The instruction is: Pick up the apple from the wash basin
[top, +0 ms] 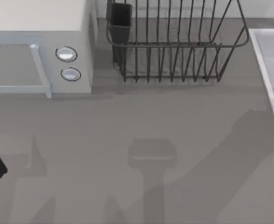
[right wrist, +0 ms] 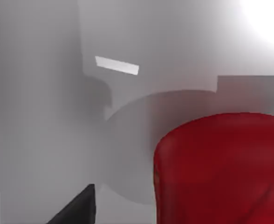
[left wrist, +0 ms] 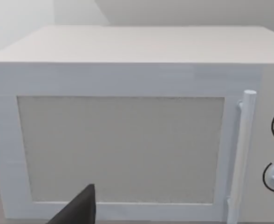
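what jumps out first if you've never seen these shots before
The apple grabs the eye, glossy red and huge in the right wrist view against the pale wash basin. In the top view, the white microwave sits at the table's back left and the dark wire dish rack beside it, with the basin's rim at the right edge.

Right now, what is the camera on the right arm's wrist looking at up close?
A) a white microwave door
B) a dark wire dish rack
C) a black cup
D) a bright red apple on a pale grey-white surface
D: the right wrist view has the glossy red apple large in it, against the pale wash basin; the microwave is what the left wrist camera faces.
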{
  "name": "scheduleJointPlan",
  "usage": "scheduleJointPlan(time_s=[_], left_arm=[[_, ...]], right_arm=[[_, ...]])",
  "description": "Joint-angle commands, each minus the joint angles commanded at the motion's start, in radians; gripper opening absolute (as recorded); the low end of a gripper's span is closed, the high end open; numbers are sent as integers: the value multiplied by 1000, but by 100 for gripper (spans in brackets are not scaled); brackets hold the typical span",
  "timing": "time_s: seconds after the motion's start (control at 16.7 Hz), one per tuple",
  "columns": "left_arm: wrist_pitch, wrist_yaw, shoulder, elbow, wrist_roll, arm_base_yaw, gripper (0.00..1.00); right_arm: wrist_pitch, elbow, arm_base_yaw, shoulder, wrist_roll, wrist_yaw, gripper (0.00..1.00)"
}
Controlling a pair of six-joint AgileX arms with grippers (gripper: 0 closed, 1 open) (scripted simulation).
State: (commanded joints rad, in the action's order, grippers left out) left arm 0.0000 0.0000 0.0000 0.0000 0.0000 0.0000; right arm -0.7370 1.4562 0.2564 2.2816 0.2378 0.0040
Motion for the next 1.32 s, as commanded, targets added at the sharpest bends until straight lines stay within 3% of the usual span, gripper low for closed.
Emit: scheduleJointPlan(time_s=[0.24,0.54,1.32], left_arm=[[0,0,0,0,0,0,100],[0,0,0,0,0,0,100],[0,0,0,0,0,0,100]], right_arm=[[154,-62,1,95,-1,1,100],[171,-70,1,109,-2,1,100],[171,-70,1,109,-2,1,2]])
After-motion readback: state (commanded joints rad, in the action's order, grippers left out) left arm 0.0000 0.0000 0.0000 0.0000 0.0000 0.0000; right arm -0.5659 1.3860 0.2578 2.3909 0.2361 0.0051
